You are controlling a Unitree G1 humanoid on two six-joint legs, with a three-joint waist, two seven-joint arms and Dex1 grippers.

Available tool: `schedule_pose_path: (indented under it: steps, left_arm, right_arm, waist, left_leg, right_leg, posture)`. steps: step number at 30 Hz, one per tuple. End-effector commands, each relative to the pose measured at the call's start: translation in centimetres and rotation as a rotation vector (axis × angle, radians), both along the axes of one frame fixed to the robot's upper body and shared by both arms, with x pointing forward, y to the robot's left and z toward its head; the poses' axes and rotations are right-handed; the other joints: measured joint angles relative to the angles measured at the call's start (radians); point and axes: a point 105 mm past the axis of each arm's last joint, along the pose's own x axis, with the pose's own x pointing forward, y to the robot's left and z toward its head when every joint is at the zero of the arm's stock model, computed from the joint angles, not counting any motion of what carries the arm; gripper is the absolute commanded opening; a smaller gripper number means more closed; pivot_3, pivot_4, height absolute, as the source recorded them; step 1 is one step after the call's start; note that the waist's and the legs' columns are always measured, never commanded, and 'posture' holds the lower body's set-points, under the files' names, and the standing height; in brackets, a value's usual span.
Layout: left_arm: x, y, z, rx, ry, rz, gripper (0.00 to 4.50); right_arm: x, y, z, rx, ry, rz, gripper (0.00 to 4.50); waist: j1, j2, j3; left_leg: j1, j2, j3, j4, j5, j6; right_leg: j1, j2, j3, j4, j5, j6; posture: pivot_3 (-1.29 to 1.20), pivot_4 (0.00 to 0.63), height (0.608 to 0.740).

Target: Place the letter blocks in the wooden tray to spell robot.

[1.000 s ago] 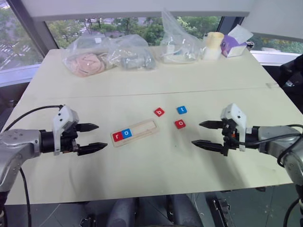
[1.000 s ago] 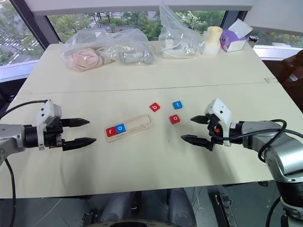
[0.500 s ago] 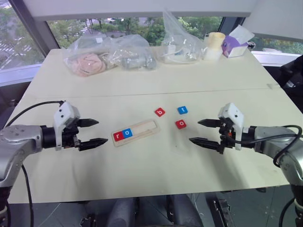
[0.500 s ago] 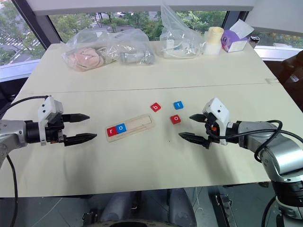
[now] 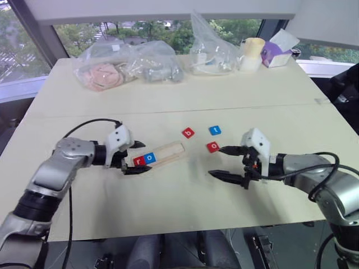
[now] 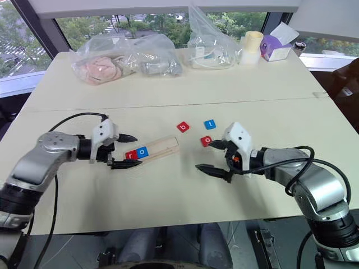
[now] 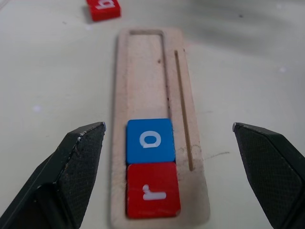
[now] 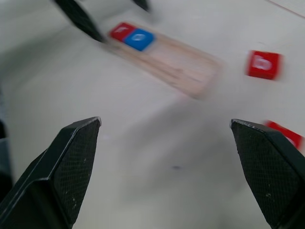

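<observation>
The wooden tray (image 5: 171, 150) lies slanted at the table's middle, with a red r block (image 5: 139, 161) and a blue o block (image 5: 149, 158) side by side at its left end. My left gripper (image 5: 146, 156) is open, its fingers straddling that end just above the two blocks; the left wrist view shows the tray (image 7: 145, 71) running away between them. A red b block (image 5: 188, 133), a blue t block (image 5: 215, 130) and a red o block (image 5: 212, 147) lie loose right of the tray. My right gripper (image 5: 215, 162) is open and empty, its upper fingertip right beside the red o.
Along the table's far edge sit clear plastic bags (image 5: 106, 70) (image 5: 210, 53), a pale cup (image 5: 252, 53) and a purple tissue box (image 5: 277, 53). A seam runs across the table (image 5: 252, 106) behind the blocks.
My left gripper has swung right to the tray's left end. My right gripper has shifted left, closer to the red o. Both stayed open; no block moved.
</observation>
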Motion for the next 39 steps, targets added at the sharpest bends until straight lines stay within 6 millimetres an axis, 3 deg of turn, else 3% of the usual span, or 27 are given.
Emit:
schedule_pose_path:
  steps: [1, 13, 18, 21, 22, 23, 34, 39]
  left_arm:
    - [0.3, -0.4, 0.0, 0.028, -0.034, -0.034, 4.5]
    - [0.5, 0.0, -3.3, 0.155, -0.001, -0.041, 4.5]
    - [0.1, -0.1, -3.9, 0.132, 0.05, -0.034, 4.5]
    - [0.0, -0.2, -4.0, 0.121, 0.049, -0.028, 3.62]
    - [0.0, -0.5, -3.7, 0.099, 0.049, -0.028, 3.21]
    - [0.0, -0.7, -3.5, 0.084, 0.049, -0.029, 3.13]
    - [0.6, -1.4, 0.8, -0.002, -0.067, -0.177, 3.13]
    - [0.8, -1.2, 0.9, 0.095, -0.089, -0.317, 3.13]
  right_arm:
    - [-1.3, 1.3, 0.8, 0.018, -0.017, 0.049, 4.46]
    - [-1.3, 1.5, 0.3, 0.01, -0.011, 0.014, 4.46]
    - [-1.1, 1.3, 0.3, 0.003, -0.016, 0.001, 4.46]
    - [-0.9, 1.1, 0.3, -0.001, -0.019, -0.007, 4.5]
    - [-0.8, 1.0, 0.3, -0.004, -0.02, -0.012, 4.5]
    - [-0.7, 0.9, 0.2, -0.007, -0.02, -0.014, 4.5]
    - [0.1, 0.3, -0.1, -0.018, -0.021, -0.034, 4.5]
    - [0.4, -0.2, -0.2, -0.021, -0.019, -0.054, 4.5]
  waist:
    - [0.001, 0.0, 0.0]
    - [0.003, 0.0, -0.001]
    - [0.003, 0.0, -0.002]
    - [0.003, 0.001, -0.003]
    - [0.004, 0.001, -0.003]
    - [0.005, 0.001, -0.003]
    - [0.006, 0.0, -0.003]
    - [0.004, 0.0, -0.003]
  left_leg:
    - [0.0, 0.0, 0.0, 0.0, 0.0, 0.0]
    - [0.0, 0.0, 0.0, 0.001, 0.0, 0.0]
    - [0.002, 0.0, 0.0, 0.002, 0.0, 0.0]
    - [0.002, 0.0, 0.0, 0.002, 0.0, 0.0]
    - [0.002, 0.0, 0.0, 0.002, 0.0, 0.0]
    - [0.002, 0.0, 0.0, 0.002, 0.0, 0.0]
    - [0.001, 0.0, -0.001, 0.003, 0.0, 0.0]
    - [0.0, 0.0, 0.0, 0.003, 0.0, 0.0]
  right_leg:
    - [0.0, 0.0, 0.0, 0.0, 0.0, 0.0]
    - [0.001, 0.0, 0.0, 0.001, 0.0, 0.0]
    - [0.002, 0.0, 0.0, 0.001, 0.0, 0.0]
    - [0.003, 0.0, 0.0, 0.001, 0.0, 0.0]
    - [0.003, 0.0, 0.0, 0.001, 0.0, 0.0]
    - [0.003, 0.0, 0.0, 0.001, 0.0, 0.0]
    - [0.002, 0.0, -0.001, 0.001, 0.0, 0.0]
    - [0.002, 0.0, -0.001, 0.001, 0.0, 0.0]
  posture:
    - [0.0, 0.15, 0.74]
    - [0.0, 0.15, 0.74]
    - [0.0, 0.15, 0.74]
    - [0.0, 0.15, 0.74]
    - [0.0, 0.15, 0.74]
    - [0.0, 0.15, 0.74]
    - [0.0, 0.15, 0.74]
    - [0.0, 0.15, 0.74]
